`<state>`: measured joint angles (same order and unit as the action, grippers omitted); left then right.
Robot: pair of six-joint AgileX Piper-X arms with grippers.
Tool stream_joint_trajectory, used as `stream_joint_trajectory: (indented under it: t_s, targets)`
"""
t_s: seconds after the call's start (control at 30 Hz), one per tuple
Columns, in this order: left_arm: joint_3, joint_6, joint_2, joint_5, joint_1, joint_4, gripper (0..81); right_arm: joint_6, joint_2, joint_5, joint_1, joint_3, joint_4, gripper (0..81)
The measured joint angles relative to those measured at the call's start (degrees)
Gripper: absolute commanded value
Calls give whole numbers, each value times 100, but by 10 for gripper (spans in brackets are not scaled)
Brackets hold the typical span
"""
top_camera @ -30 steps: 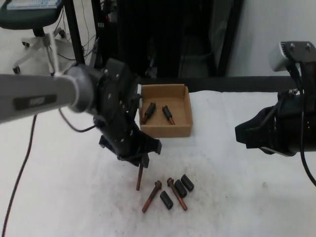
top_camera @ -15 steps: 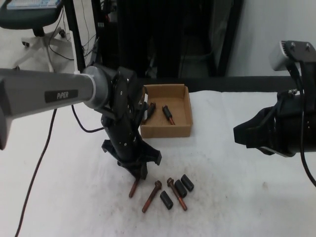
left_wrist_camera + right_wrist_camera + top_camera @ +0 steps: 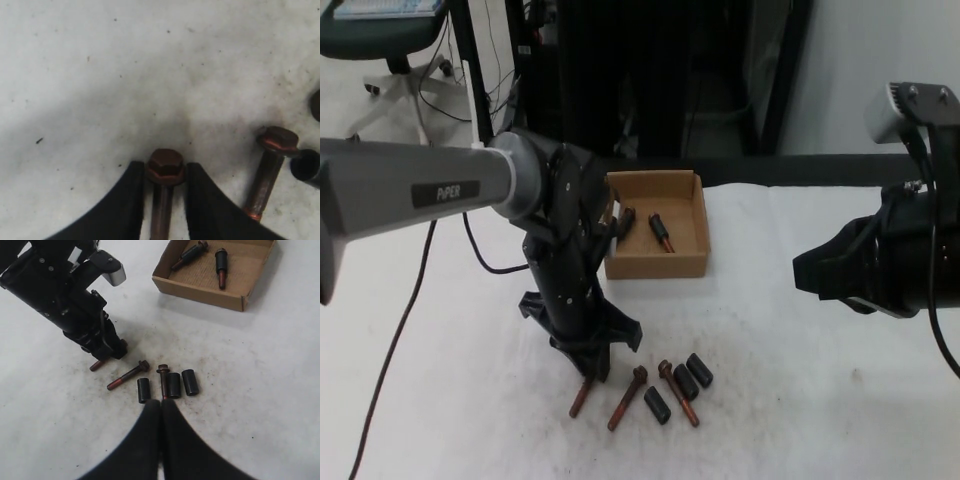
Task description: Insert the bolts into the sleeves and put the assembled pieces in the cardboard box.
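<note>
My left gripper (image 3: 588, 368) is open around a rusty bolt (image 3: 580, 398), which lies on the white bench top just left of the loose parts. In the left wrist view its fingers (image 3: 127, 200) flank the bolt (image 3: 161, 212) just under its hex head. Two more bolts (image 3: 627, 398) (image 3: 678, 393) lie beside it with three black sleeves (image 3: 657, 405) (image 3: 686, 381) (image 3: 699, 369). The cardboard box (image 3: 655, 265) stands behind them and holds two assembled pieces (image 3: 623, 226) (image 3: 662, 232). My right gripper (image 3: 160, 407) is shut and empty, raised well to the right of the sleeves (image 3: 173, 385).
The right arm (image 3: 880, 270) hangs over the bench's right side. The left arm's grey link (image 3: 410, 195) spans the left side. A dark frame and cables stand behind the bench's back edge. Open white surface lies left and right of the parts.
The left gripper has come down and toward the front with the bolt, which went from hanging upright to lying on the bench. The right arm has not moved.
</note>
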<state>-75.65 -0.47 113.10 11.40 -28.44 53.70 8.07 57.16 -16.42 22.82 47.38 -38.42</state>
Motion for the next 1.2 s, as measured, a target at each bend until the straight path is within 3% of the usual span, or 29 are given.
stream_joint_trajectory:
  t_s: [0.27,0.47,1.2]
  targets:
    - [-3,130,0,-255,-150,35,225,0,0,0,0,0,0,4]
    - [-3,132,0,-259,-160,-28,386,0,0,0,0,0,0,4]
    - [-11,328,-199,-702,-220,202,388,0,0,0,0,0,0,4]
